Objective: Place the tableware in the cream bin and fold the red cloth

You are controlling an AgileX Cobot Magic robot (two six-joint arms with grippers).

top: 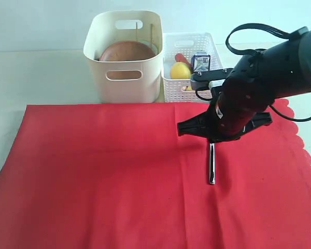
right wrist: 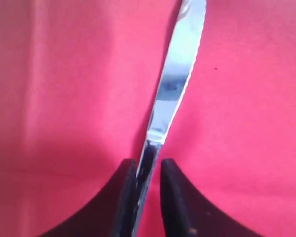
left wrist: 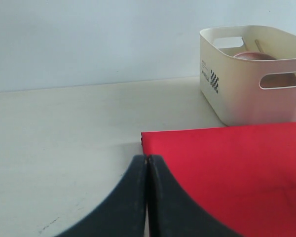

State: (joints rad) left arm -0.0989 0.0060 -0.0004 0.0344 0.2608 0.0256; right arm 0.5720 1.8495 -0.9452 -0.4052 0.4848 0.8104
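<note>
silver table knife (right wrist: 175,84): flat on red cloth (top: 93,176), long axis straight out from right fingers (right wrist: 123,197) | right fingers: narrowly parted, flanking handle, not clamped | left fingers (left wrist: 128,202): pressed together, empty, well apart | cream bin (top: 124,78): beyond cloth's far edge

The cream bin (top: 123,78) stands upright; it is smooth-walled, with rounded corners and oval handle cutouts. The round reddish-brown plate (top: 127,52) sits tilted inside the bin. The red cloth (top: 93,176) lies spread flat directly in front of the bin, and one side edge is scalloped. The silver table knife (top: 212,166) lies on the cloth, in front of the bin and off to its right, well apart from it. The handle end sits between the slightly parted fingers of the right pincer (right wrist: 148,165).
</note>
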